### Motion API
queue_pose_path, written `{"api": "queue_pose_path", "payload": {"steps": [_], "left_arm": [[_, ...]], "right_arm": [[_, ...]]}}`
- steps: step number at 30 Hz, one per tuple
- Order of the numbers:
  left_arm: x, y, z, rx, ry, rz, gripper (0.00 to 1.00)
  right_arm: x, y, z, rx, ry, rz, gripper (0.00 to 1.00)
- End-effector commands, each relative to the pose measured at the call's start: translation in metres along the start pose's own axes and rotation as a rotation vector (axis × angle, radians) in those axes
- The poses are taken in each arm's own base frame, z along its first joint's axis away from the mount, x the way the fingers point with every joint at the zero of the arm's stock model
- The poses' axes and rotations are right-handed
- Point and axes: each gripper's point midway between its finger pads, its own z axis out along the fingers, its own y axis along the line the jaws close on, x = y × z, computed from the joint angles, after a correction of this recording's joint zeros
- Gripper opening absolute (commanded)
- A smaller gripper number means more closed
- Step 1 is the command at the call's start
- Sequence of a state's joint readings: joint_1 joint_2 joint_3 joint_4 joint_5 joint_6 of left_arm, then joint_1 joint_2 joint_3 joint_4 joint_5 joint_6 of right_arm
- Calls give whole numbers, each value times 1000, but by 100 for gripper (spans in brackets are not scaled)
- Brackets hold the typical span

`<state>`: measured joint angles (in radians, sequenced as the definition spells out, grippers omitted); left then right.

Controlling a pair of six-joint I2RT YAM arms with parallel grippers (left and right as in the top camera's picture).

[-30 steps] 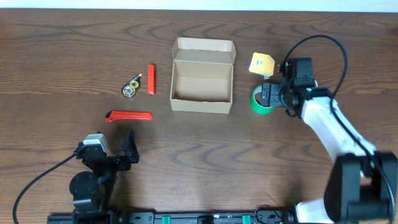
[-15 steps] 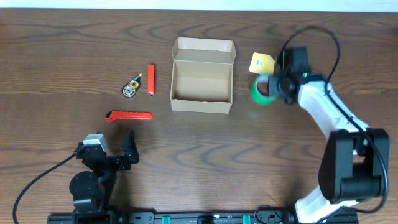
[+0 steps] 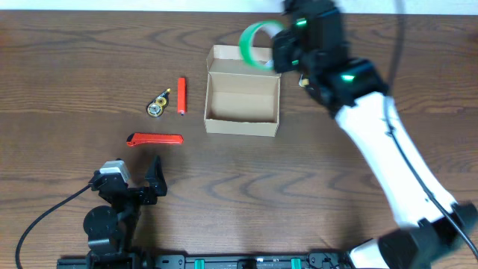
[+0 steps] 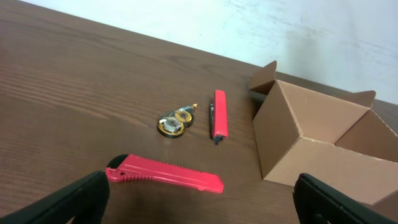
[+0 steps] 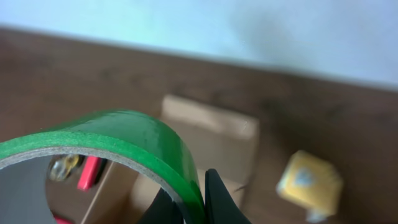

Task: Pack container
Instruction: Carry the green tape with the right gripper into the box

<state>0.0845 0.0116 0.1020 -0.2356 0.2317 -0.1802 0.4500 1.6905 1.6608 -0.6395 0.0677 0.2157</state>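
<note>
The container point(image 3: 243, 98) is an open tan cardboard box in the middle of the table, its flap lid standing up at the back. It also fills the right of the left wrist view point(image 4: 323, 140) and lies blurred below in the right wrist view point(image 5: 214, 140). My right gripper point(image 3: 278, 51) is raised over the box's back edge, shut on the wall of a green tape roll point(image 3: 256, 41). The right wrist view shows the two fingers point(image 5: 196, 202) pinching the roll point(image 5: 124, 134). My left gripper point(image 4: 202, 208) stands open and empty at the table's front left point(image 3: 136, 183).
A red box cutter point(image 3: 154, 140) point(image 4: 163, 173) lies just ahead of the left gripper. Left of the box lie a red pen point(image 3: 181, 96) point(image 4: 219, 115) and a small yellow tape dispenser point(image 3: 157, 104) point(image 4: 176, 121). A yellow block point(image 5: 309, 178) sits right of the box.
The right gripper shut on the green tape roll beside the box's right side, then lifted it up and left to above the box's back edge. The left arm has not moved.
</note>
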Motion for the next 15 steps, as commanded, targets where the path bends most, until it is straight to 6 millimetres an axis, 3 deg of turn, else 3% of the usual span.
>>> {"api": "queue_pose_path", "payload": {"steps": [1,5,9,15], "left_arm": [[11,7,3,-23,20,-6,95],[11,7,3,-23,20,-6,95],[11,7,3,-23,20,-6,95],[11,7,3,-23,20,-6,95]], "right_arm": [[50,20,46,4,148,76,1],[85,35,75,17,244,144,1],[107,43,93,31,294,172,1],[135,40,119,86,347,212,1]]}}
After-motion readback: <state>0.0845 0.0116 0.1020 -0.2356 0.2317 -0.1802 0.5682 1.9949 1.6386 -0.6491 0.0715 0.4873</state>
